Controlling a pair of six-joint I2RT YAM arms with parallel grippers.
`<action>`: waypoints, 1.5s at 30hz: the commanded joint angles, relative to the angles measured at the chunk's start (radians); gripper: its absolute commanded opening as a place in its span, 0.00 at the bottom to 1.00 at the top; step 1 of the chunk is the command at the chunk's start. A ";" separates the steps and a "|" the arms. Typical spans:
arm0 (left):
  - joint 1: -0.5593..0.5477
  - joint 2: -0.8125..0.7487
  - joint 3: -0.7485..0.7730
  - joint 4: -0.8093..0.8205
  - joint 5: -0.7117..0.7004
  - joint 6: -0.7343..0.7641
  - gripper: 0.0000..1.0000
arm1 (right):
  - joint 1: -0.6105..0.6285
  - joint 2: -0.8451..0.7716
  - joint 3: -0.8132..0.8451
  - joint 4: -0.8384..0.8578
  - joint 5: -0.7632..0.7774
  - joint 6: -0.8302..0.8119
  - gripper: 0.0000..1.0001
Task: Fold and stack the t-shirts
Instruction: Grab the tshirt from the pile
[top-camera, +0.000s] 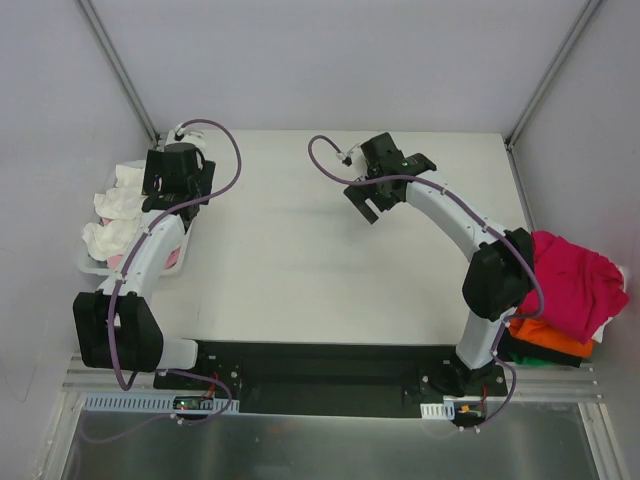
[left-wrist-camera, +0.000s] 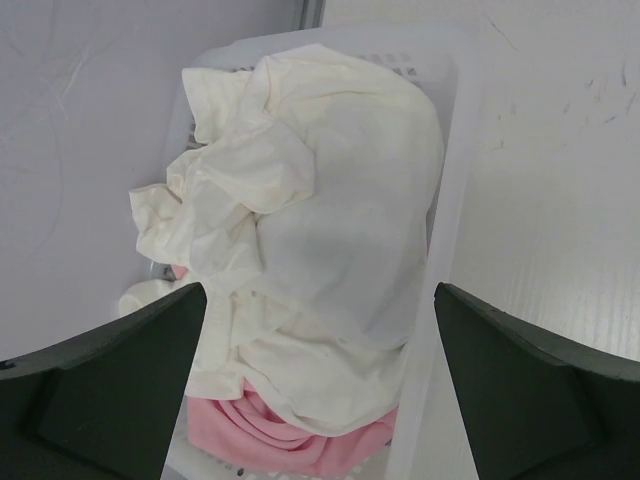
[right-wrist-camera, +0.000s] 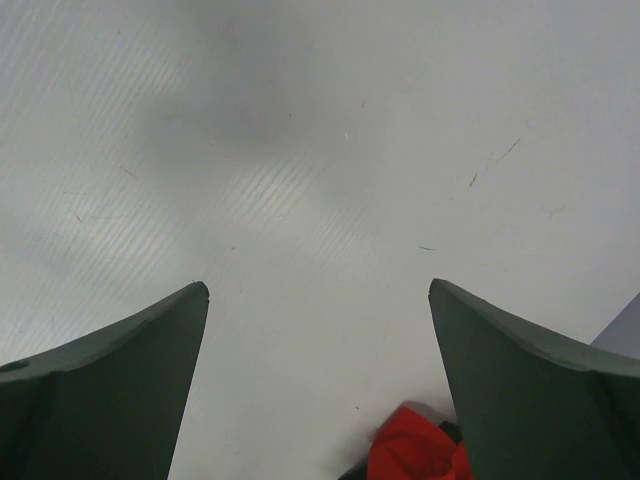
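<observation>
A crumpled white t-shirt (left-wrist-camera: 320, 220) lies on top of a pale pink t-shirt (left-wrist-camera: 290, 435) in the white basket (left-wrist-camera: 455, 160) at the table's left edge; the white t-shirt also shows from above (top-camera: 118, 205). My left gripper (left-wrist-camera: 318, 300) hangs open right above this heap, one finger on each side of it, holding nothing. My right gripper (top-camera: 372, 196) is open and empty above the bare table middle. A magenta t-shirt (top-camera: 572, 280) lies on an orange one (top-camera: 548, 340) and a dark one (top-camera: 520, 352) at the right edge.
The white table (top-camera: 300, 260) lies between the basket and the pile at the right. Grey enclosure walls (top-camera: 320, 60) stand close behind and at both sides. A red-orange bit of cloth (right-wrist-camera: 415, 450) shows at the bottom of the right wrist view.
</observation>
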 joint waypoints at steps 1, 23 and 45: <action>0.006 -0.011 0.000 0.004 -0.012 0.008 1.00 | -0.001 -0.006 0.011 -0.012 -0.024 0.016 0.96; 0.215 0.142 0.168 -0.105 0.165 -0.005 0.91 | 0.033 0.020 0.020 -0.024 -0.019 0.021 0.96; 0.253 0.416 0.386 -0.109 0.240 -0.036 0.62 | 0.042 0.012 0.022 -0.047 -0.038 0.017 0.96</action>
